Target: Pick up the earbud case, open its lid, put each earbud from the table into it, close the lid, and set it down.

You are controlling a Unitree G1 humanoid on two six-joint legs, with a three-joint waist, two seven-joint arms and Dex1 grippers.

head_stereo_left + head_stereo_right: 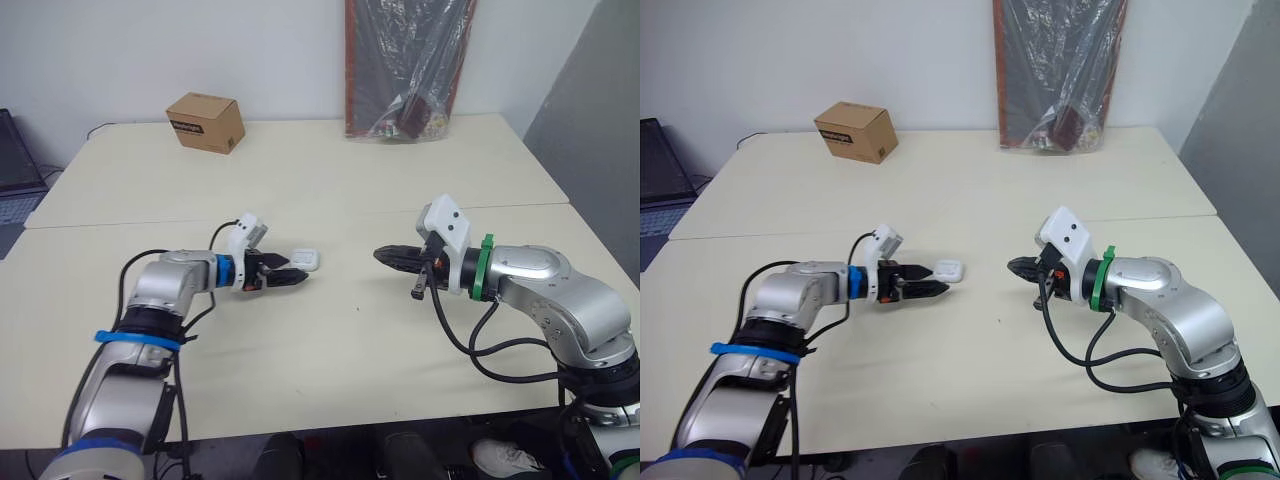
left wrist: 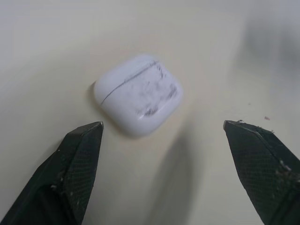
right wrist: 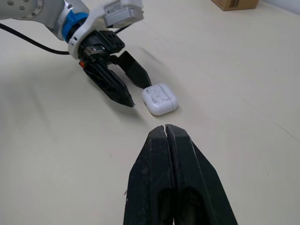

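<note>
The white earbud case (image 1: 306,259) lies flat on the cream table with its lid closed, seen close up as a scuffed rounded case (image 2: 138,94). My left gripper (image 1: 300,274) is open just short of the case, its black fingers (image 2: 77,161) spread wider than the case and not touching it. My right gripper (image 1: 381,256) is shut and empty, pointing at the case (image 3: 160,98) from the other side, a short gap away. The left gripper (image 3: 133,89) also appears in the right wrist view.
A brown cardboard box (image 1: 206,122) sits at the back left of the table (image 1: 330,340). A dark plastic-wrapped board (image 1: 408,65) leans against the wall at the back. A seam (image 1: 540,205) runs across the tabletop behind the arms.
</note>
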